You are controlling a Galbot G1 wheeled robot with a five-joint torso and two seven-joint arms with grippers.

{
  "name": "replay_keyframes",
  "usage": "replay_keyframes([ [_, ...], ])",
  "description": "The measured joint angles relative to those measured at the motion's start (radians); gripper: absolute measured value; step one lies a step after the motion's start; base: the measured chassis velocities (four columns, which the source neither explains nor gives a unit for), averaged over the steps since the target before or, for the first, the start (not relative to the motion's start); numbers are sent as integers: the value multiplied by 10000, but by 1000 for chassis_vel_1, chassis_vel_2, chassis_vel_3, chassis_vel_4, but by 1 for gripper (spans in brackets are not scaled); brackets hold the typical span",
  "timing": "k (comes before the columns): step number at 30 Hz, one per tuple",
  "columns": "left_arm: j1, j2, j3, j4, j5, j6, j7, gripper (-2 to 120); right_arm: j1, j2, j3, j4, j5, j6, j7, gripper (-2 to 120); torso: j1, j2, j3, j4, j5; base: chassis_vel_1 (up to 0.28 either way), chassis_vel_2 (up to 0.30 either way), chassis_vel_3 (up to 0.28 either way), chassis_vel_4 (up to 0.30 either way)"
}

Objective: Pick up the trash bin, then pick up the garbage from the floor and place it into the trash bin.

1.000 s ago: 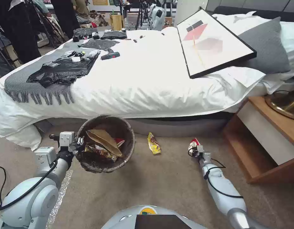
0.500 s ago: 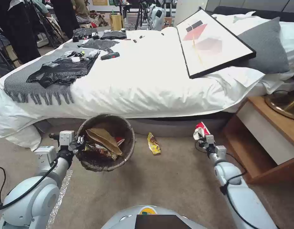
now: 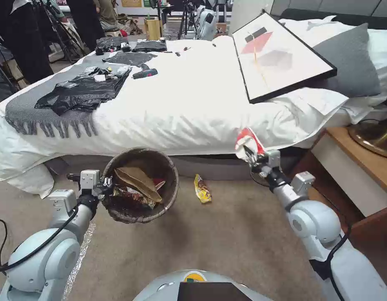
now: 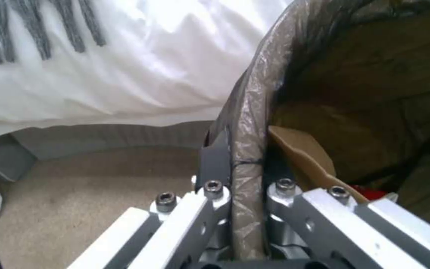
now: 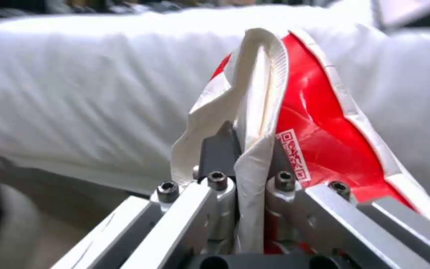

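Observation:
The trash bin point(image 3: 166, 196), round with a dark brown bag over its rim point(image 4: 247, 123), hangs above the carpet at the left. My left gripper point(image 3: 106, 187) is shut on that rim point(image 4: 247, 175). Inside lie a tan paper bag point(image 3: 137, 179), a red piece point(image 3: 158, 183) and shiny wrappers point(image 3: 132, 196). My right gripper point(image 3: 251, 155) is raised in front of the bed's side, shut on a red-and-white crumpled carton point(image 3: 247, 142) point(image 5: 319, 149). A yellow snack wrapper point(image 3: 202, 189) lies on the floor between the bin and the right arm.
A bed point(image 3: 193, 104) with white sheets stands right behind, carrying black bags point(image 3: 84, 90), a grey throw and a framed picture point(image 3: 281, 56). A wooden nightstand point(image 3: 356, 175) stands at the right. Tripods and people are in the far left background.
My right gripper has risen from the floor with the red-and-white carton and swung up and slightly left. The left arm and bin have barely moved.

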Motion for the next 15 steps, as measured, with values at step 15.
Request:
replay_keyframes([
  [15, -84, 47, 10, 41, -37, 0, 45, 2, 3390, -557, -3166, 493, 1446, -1262, 30, 0, 0, 0, 1, -3, -3, 0, 0, 0, 0],
])
